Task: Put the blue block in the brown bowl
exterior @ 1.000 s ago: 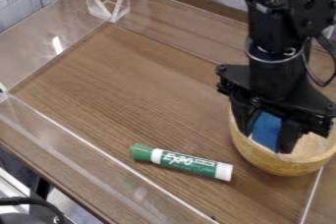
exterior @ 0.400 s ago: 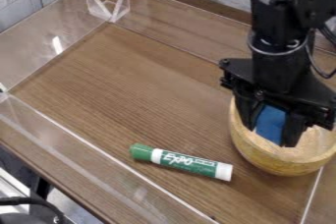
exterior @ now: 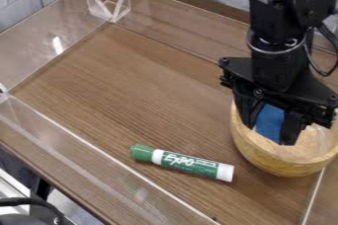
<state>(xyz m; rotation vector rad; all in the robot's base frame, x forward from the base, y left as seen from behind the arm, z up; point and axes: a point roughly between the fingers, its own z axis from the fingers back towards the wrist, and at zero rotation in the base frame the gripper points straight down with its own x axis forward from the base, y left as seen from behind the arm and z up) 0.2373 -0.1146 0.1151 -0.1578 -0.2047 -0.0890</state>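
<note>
The blue block point(exterior: 271, 122) is pinched between the black fingers of my gripper point(exterior: 275, 120), which points steeply down over the brown bowl point(exterior: 268, 152) at the right of the table. The jaws are shut on the block. Its lower end hangs just inside the bowl's rim; whether it touches the bowl's floor I cannot tell. The arm and gripper body hide the far side of the bowl.
A green-and-white Expo marker point(exterior: 181, 162) lies on the wooden table point(exterior: 126, 86) left of and in front of the bowl. Clear plastic walls point(exterior: 46, 41) ring the table at the left and back. Black cables hang at the top.
The arm has shifted very slightly; the block stays gripped over the bowl at about the same height.
</note>
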